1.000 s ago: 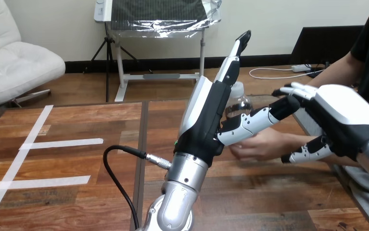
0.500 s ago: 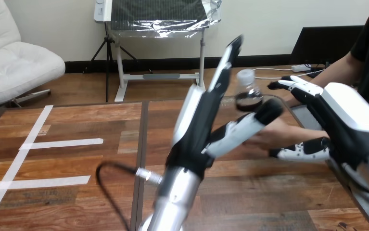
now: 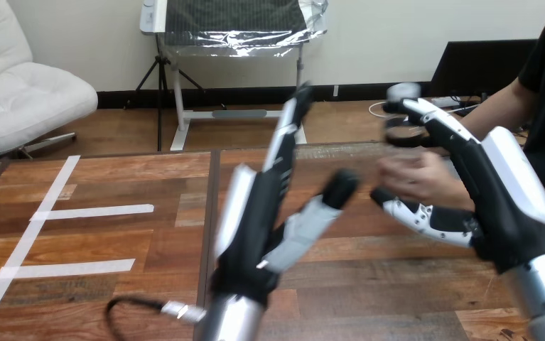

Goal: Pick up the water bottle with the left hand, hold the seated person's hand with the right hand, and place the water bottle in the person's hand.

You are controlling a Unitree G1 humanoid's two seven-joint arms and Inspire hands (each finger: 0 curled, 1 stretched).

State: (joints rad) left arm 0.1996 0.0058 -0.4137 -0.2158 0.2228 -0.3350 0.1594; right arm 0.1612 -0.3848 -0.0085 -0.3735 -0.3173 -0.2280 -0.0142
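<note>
The water bottle (image 3: 400, 93), clear with a pale cap, stands upright in the person's hand (image 3: 417, 177) above the table's far right part. My right hand (image 3: 500, 192) is beside that hand, its straight fingers reaching above it and partly covering the bottle, its thumb stretched out underneath. The person's hand sits between my thumb and fingers; I cannot tell whether they press on it. My left hand (image 3: 255, 213) is open above the middle of the table, fingers pointing up, apart from the bottle and holding nothing.
The wooden table (image 3: 113, 241) carries white tape lines (image 3: 92, 211) on its left part. The person's forearm (image 3: 497, 106) comes in from the upper right.
My left hand has drawn back to the left and down, away from the bottle. The person's hand has lifted the bottle up and to the right, and my right hand rose with it.
</note>
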